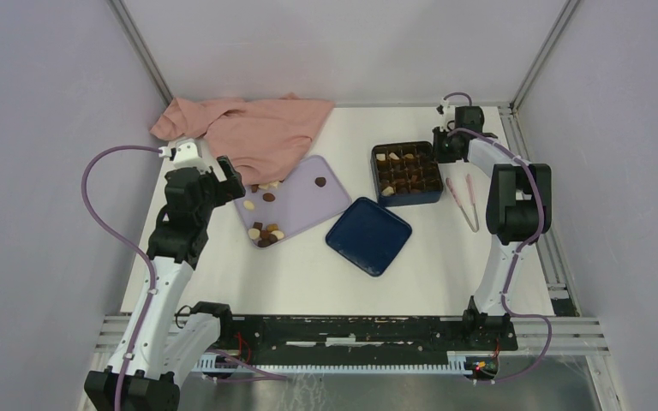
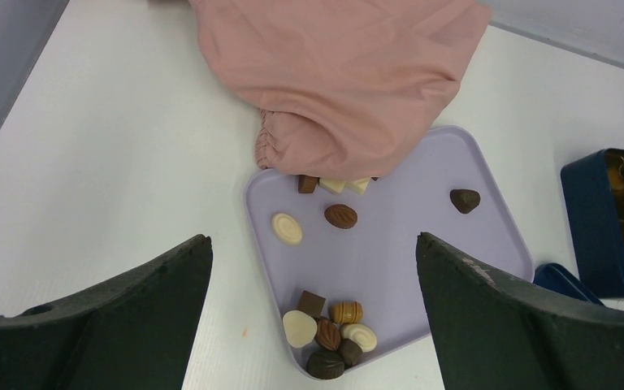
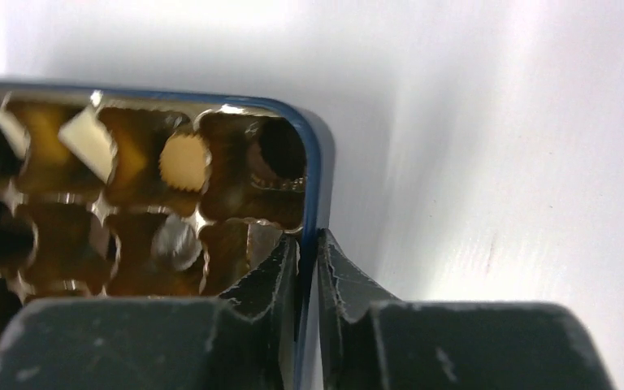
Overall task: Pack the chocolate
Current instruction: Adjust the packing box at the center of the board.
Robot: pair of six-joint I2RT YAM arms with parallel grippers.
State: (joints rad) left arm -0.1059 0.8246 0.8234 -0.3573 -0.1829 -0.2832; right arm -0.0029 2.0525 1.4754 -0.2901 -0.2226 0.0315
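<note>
Right claw [image 3: 307, 252] clamped on box [image 3: 315, 162] wall, one finger inside, one outside; left claw [image 2: 310, 242] wide open over tray [image 2: 406, 219]. Chocolate [image 2: 329, 333] partly loose on tray, some in box cells. Hold box pinned without tilting; drop left claw squarely onto one separate piece.

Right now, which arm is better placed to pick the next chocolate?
Left. The left tool is open above the tray of loose chocolates. The right tool is clamped on the wall of the box, away from them.
</note>
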